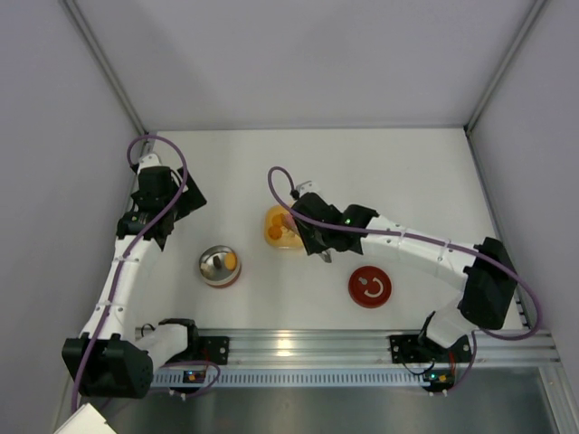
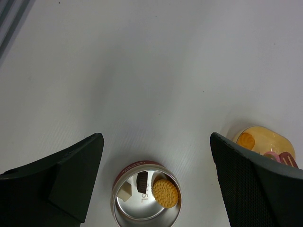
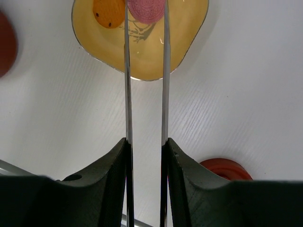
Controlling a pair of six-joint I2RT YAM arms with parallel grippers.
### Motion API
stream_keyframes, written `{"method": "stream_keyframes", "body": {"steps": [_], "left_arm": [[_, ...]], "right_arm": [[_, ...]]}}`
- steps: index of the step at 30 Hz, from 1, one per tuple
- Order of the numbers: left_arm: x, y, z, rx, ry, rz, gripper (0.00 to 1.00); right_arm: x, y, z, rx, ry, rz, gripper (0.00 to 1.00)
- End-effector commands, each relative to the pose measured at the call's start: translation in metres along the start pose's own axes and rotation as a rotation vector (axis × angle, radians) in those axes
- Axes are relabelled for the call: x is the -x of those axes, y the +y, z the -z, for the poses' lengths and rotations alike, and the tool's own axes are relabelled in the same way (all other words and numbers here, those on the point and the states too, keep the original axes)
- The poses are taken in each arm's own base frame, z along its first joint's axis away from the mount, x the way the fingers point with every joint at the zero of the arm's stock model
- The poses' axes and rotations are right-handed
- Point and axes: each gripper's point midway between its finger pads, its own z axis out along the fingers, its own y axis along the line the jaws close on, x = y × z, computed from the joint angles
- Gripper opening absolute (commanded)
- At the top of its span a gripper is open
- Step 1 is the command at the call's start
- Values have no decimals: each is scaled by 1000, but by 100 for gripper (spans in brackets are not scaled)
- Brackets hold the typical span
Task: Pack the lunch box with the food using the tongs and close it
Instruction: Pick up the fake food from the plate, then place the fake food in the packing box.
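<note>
Over the white table (image 1: 407, 181), my right claw (image 3: 146, 142) clamped the thin silver tongs (image 3: 127, 94), arms flanking the round pink food piece (image 3: 144, 8) in the yellow dish (image 3: 180, 47); I judged a gentle squeeze best; left claw (image 2: 155, 137) gaped above the red-banded silver lunch box (image 1: 220, 266).

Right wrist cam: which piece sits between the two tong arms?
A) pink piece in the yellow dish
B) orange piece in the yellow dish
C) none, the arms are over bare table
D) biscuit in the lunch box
A: in the right wrist view both arms of the tongs reach over the yellow dish with the pink piece between them. The orange piece lies outside them, to the left.
</note>
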Motion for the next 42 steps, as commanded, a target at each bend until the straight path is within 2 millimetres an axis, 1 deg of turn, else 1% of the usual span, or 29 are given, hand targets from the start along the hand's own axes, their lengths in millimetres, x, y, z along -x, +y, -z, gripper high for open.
{"method": "stream_keyframes", "body": {"steps": [1, 4, 6, 7, 8, 9, 10, 11, 12, 13, 14, 16, 17, 19, 20, 21, 24, 27, 32, 33, 37, 42], "left_arm": [[13, -3, 0, -16, -50, 8, 99], [13, -2, -1, -15, -49, 6, 99], [13, -3, -1, -16, -50, 8, 99], [12, -3, -1, -15, -48, 8, 99], [13, -3, 0, -17, -48, 6, 99], [13, -3, 0, -17, -50, 8, 99], [13, -3, 0, -18, -51, 7, 99], [13, -2, -1, -15, -49, 6, 99], [12, -3, -1, -16, -47, 8, 99], [13, -3, 0, -17, -48, 8, 99], [13, -3, 0, -17, -48, 6, 99], [12, -2, -1, -15, -46, 7, 99], [12, -3, -1, -16, -47, 8, 99], [12, -3, -1, -15, -48, 8, 99], [12, -2, -1, -13, -45, 7, 99], [12, -2, -1, -12, -46, 7, 99], [12, -2, -1, -13, -45, 7, 99], [12, -2, -1, -13, -45, 7, 99], [11, -3, -1, -15, -42, 7, 99], [11, -2, -1, -15, -44, 7, 99], [11, -2, -1, -15, -44, 7, 99], [12, -2, 0, -13, -48, 6, 99]], "right_arm": [[42, -2, 34, 33, -130, -39, 31], [47, 7, 44, 70, -144, -31, 30], [48, 20, 50, 114, -147, -18, 30], [53, 27, 55, 135, -161, -16, 30], [51, 38, 58, 161, -160, 5, 30], [55, 47, 64, 191, -170, 10, 30], [56, 54, 66, 207, -176, 19, 30], [52, 68, 68, 232, -170, 40, 30], [54, 78, 72, 265, -177, 48, 30], [53, 85, 74, 280, -175, 57, 30], [47, 100, 73, 306, -161, 85, 30], [48, 116, 79, 340, -170, 99, 30], [42, 128, 80, 362, -158, 123, 30], [41, 141, 84, 388, -158, 140, 30], [35, 150, 84, 404, -148, 157, 30], [35, 155, 85, 412, -149, 162, 30], [25, 171, 84, 446, -126, 187, 31], [19, 178, 82, 457, -114, 196, 31], [9, 187, 71, 462, -83, 211, 31], [11, 188, 71, 465, -91, 207, 31], [8, 189, 63, 452, -79, 217, 32], [6, 192, 61, 458, -70, 224, 34]]}}
